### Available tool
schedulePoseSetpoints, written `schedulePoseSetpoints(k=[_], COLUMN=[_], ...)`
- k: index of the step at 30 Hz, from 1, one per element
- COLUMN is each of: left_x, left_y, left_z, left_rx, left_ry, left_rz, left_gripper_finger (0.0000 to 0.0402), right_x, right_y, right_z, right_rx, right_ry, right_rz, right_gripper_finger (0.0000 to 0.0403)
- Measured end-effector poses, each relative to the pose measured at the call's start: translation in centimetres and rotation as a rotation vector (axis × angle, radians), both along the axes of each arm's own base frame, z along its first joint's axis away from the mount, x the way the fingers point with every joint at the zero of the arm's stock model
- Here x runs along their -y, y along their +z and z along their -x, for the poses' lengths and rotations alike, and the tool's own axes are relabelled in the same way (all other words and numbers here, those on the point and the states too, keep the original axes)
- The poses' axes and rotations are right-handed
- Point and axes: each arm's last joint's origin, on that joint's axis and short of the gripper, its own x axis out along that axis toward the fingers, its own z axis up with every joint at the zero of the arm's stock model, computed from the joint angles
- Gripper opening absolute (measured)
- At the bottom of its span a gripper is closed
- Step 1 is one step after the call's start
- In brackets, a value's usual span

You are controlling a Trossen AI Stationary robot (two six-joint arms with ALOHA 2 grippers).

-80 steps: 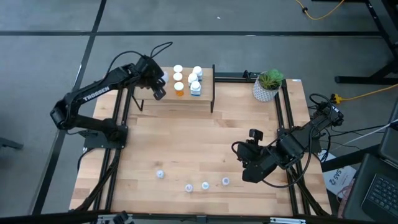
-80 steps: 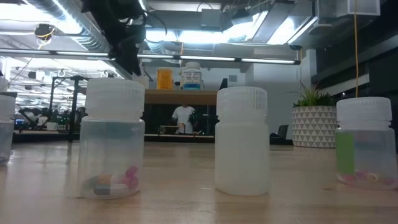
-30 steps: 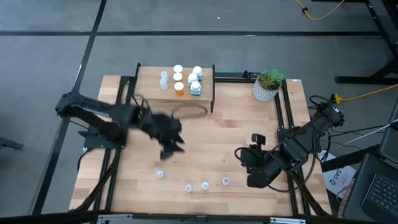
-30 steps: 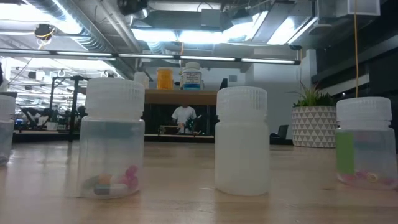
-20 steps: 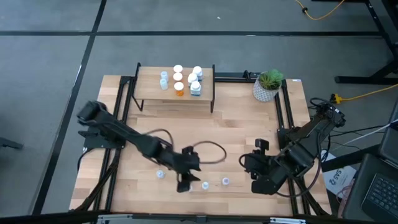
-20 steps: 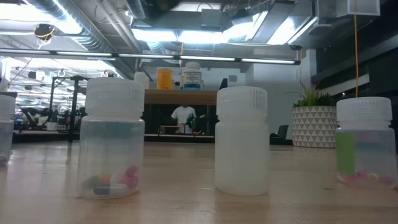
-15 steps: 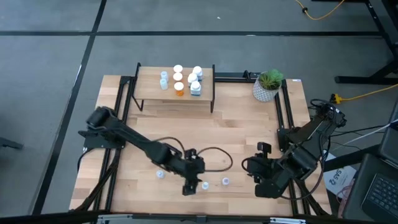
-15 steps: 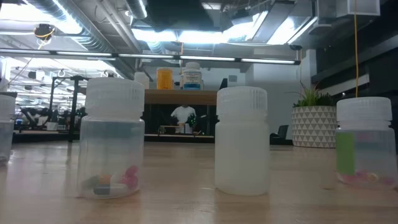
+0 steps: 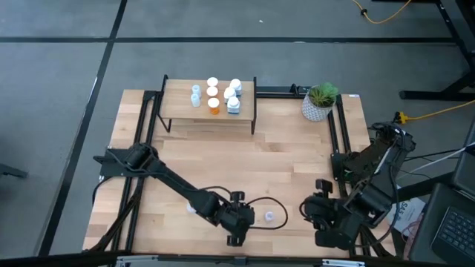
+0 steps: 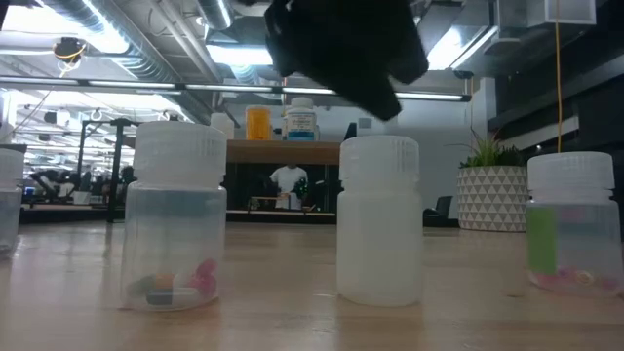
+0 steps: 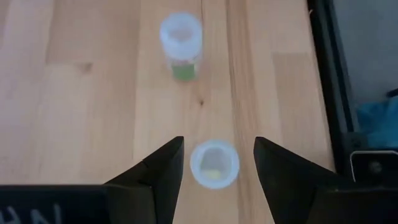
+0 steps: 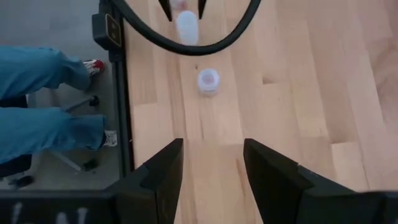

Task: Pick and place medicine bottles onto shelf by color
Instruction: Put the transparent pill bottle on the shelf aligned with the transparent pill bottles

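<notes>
Having swung from the shelf at 12 o'clock down to 6 o'clock, the left claw now hangs spread around a pale vial on the tabletop, likely about to pinch it; the right claw waits spread.

You have almost nothing to read here. The left arm shows only the tops of pale letters at the edge of its own wrist view, too cropped to make out. The white bottle on the shelf carries a blue label, its print too small to read.
</notes>
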Motion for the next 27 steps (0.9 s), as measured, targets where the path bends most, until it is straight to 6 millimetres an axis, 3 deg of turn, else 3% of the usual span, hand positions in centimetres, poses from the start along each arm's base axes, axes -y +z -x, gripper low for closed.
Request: schedulePoseSetpoints(k=[10,19,27], left_x=[0.2,0.4,0.5], left_y=[0.0,-1.8,-1.9], left_z=[0.2,-0.1,-0.1], left_rx=[0.0,-0.034,-0.035], left_ry=[-0.006,0.003,0.001], left_rz=[-0.033,-0.064,-0.058], left_gripper_finger=[0.0188,0.0188,0.0188], right_x=[-0.8,-1.0,-1.1], right_y=[0.1,0.1,0.1], right_z=[0.9,1.0,1.0], right_rx=[0.025,0.032,0.033], right_ry=[0.014,0.02,0.02], right_rz=[-0.005,-0.013,-0.015], right_gripper_finger=[0.0171,0.0171,0.0171])
